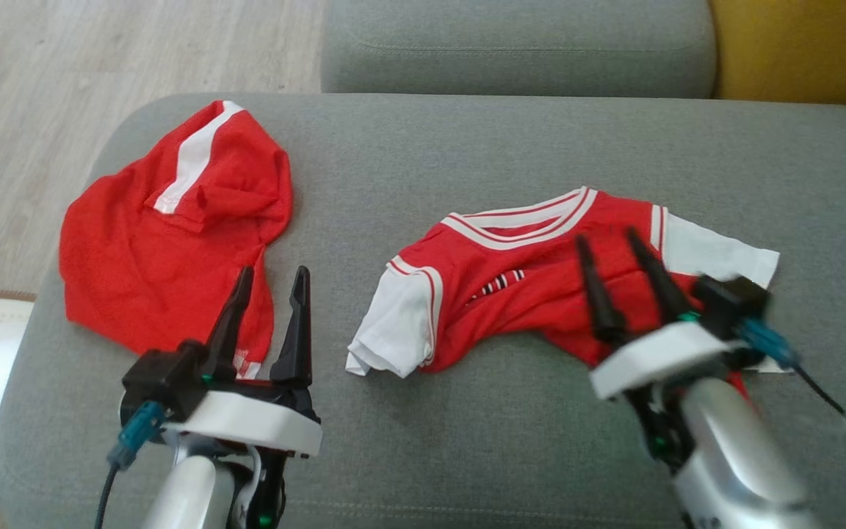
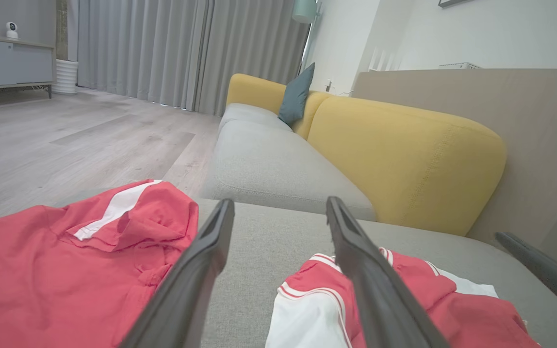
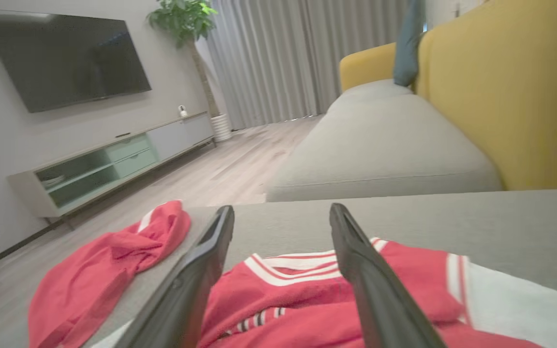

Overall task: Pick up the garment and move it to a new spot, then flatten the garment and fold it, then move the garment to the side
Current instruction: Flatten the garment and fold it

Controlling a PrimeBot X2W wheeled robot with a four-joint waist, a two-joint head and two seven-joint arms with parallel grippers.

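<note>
jersey (image 1: 533,257), red with white sleeves and a striped collar, lay crumpled on the right half of the grey seat cushion (image 1: 467,139). its collar was on the side far from the robot and its body was bunched in ridges, not yet flat. the right gripper (image 1: 606,236) hung directly over its chest with both fingers spread wide and nothing between them; whether the tips touched the cloth could not be told. that stance would have suited either a fresh pinch or a smoothing stroke, since the fabric needed spreading before any fold. the left gripper (image 1: 274,272) was likewise spread and empty. its fingers were at the lower edge of a second red garment (image 1: 151,257) with a white stripe, heaped near the cushion's left end, apart from the jersey. the bare grey strip between the two pieces probably left room for flattening.
</note>
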